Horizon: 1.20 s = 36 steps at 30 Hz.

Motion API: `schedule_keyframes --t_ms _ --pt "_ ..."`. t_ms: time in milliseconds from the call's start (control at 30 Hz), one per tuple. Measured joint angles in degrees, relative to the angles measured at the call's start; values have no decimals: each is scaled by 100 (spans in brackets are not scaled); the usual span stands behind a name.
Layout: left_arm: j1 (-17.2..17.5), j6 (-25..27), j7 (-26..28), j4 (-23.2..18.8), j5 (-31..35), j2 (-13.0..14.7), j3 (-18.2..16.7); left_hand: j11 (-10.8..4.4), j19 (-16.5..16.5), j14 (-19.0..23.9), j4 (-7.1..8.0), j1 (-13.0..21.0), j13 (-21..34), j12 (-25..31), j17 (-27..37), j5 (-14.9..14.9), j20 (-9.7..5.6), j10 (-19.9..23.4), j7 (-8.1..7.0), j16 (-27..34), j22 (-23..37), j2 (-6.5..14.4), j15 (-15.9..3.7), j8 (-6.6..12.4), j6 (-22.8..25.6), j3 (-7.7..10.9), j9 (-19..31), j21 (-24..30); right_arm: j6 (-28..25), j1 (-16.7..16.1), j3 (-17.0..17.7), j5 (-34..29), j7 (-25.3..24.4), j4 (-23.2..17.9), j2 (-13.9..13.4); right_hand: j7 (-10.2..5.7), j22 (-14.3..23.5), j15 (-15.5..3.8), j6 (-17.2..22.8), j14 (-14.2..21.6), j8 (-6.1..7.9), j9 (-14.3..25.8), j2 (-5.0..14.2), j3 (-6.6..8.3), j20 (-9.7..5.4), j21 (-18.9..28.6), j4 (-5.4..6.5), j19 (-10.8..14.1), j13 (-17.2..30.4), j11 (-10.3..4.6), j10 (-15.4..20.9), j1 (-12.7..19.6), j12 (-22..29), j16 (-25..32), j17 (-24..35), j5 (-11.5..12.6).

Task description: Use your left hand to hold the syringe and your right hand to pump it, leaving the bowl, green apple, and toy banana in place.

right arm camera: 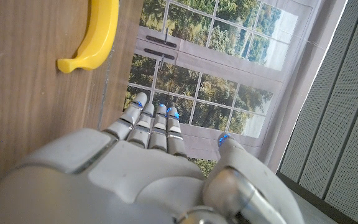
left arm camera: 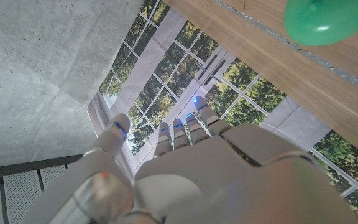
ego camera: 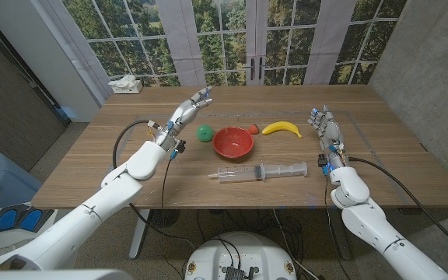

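Note:
A clear syringe [ego camera: 261, 171] lies on the table near the front edge, tip pointing left, plunger end to the right. Behind it stands the red bowl [ego camera: 233, 141], with the green apple [ego camera: 204, 133] on its left and the yellow toy banana [ego camera: 281, 128] on its right. A small red thing [ego camera: 254, 129] sits between bowl and banana. My left hand [ego camera: 190, 107] is raised left of the apple, fingers straight and apart, holding nothing. My right hand [ego camera: 326, 128] stands right of the banana, fingers extended, empty. The apple [left arm camera: 321, 20] and the banana [right arm camera: 96, 34] also appear in the wrist views.
A white tissue box [ego camera: 126, 84] sits at the table's far left corner. Windows and glass doors stand behind the table. A faint taped rectangle marks the tabletop around the right hand.

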Motion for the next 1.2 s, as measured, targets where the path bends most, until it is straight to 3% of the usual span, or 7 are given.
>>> schedule_keyframes --t_ms 1200 --pt "-66 58 -428 -335 696 255 228 -102 31 50 -159 106 -1 0 -16 -21 31 164 41 0 -1 45 11 0 102 -77 0 -132 258 -383 198 -208 -227 -204 96 -31 0 0 31 -1 0 0 -61 48 9 -87 -48 73 -25 22 21 -61 0 0 -15 -22"
